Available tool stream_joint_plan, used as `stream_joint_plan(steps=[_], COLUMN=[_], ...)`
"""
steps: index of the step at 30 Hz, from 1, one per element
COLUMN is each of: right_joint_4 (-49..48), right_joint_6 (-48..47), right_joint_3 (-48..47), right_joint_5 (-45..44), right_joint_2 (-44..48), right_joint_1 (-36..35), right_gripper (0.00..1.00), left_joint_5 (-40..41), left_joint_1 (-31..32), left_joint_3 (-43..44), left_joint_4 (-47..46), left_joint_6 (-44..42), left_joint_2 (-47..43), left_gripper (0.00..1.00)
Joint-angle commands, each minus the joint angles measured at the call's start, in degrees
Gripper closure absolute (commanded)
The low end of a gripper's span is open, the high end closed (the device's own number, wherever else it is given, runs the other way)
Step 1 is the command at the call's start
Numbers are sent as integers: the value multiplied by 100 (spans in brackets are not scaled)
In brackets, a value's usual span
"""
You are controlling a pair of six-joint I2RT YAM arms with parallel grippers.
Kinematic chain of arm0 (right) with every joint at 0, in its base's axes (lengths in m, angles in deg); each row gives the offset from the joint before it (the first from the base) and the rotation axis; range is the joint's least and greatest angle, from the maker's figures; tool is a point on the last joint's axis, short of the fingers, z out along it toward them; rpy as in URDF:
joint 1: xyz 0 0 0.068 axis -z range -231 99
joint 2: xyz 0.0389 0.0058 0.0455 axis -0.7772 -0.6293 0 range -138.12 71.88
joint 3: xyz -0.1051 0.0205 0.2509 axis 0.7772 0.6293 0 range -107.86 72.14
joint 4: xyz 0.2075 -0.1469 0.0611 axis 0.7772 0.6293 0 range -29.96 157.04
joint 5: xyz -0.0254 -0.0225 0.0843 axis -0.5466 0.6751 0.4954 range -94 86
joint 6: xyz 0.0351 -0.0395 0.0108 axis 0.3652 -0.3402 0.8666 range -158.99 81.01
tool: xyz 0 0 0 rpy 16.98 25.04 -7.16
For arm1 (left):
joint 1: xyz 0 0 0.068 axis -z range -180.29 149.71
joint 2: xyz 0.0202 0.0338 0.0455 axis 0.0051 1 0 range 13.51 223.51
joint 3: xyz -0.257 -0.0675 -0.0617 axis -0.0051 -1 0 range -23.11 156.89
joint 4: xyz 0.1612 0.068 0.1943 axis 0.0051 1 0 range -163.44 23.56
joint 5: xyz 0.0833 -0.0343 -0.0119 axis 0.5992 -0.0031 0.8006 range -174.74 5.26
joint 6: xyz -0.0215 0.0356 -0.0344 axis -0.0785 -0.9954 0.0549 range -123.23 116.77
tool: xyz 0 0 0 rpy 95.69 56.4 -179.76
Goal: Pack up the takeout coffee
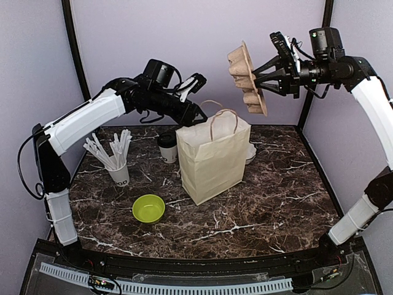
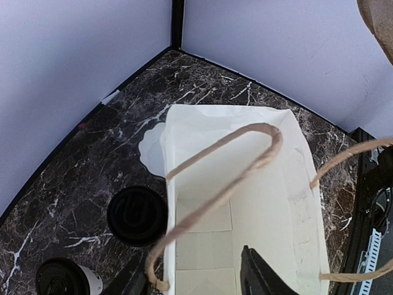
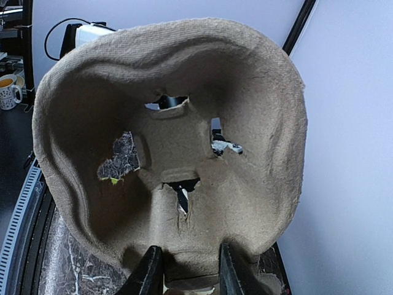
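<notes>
Right gripper is clamped on the rim of a brown pulp cup carrier, held on edge in the air, higher than the paper bag and toward its right. Left gripper is half open and empty over the bag's open mouth. On the marble table, outside the bag: one coffee cup just beside its wall, other cup near it, both lidded.

Three cameras set around the paper bag
Top external looks down from well in front of the bag, wide. Left wrist looks down from close above its open mouth. Both show the bag and a lidded coffee cup beside it. Right wrist, above and right of the bag, closely faces a pulp carrier.
</notes>
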Motion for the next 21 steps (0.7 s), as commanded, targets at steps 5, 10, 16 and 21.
stream_joint_plan(steps=[5,10,16,21], right_joint_4=[-10,-10,-22,-40], right_joint_6=[-28,-46,-10,135], right_joint_3=[-35,-11,-10,-157], right_joint_5=[45,5,36,345], right_joint_2=[70,69,113,100], right_joint_1=[-71,-84,-93,-100], right_gripper=[69,69,69,69], left_joint_5=[384,130,-360,-1345], left_joint_1=[-45,-92,-102,-103], left_joint_3=[559,742,862,908], left_joint_4=[826,1057,1068,1095], left_joint_6=[192,192,130,-177], left_joint_2=[341,510,558,445], left_gripper=[49,60,90,100])
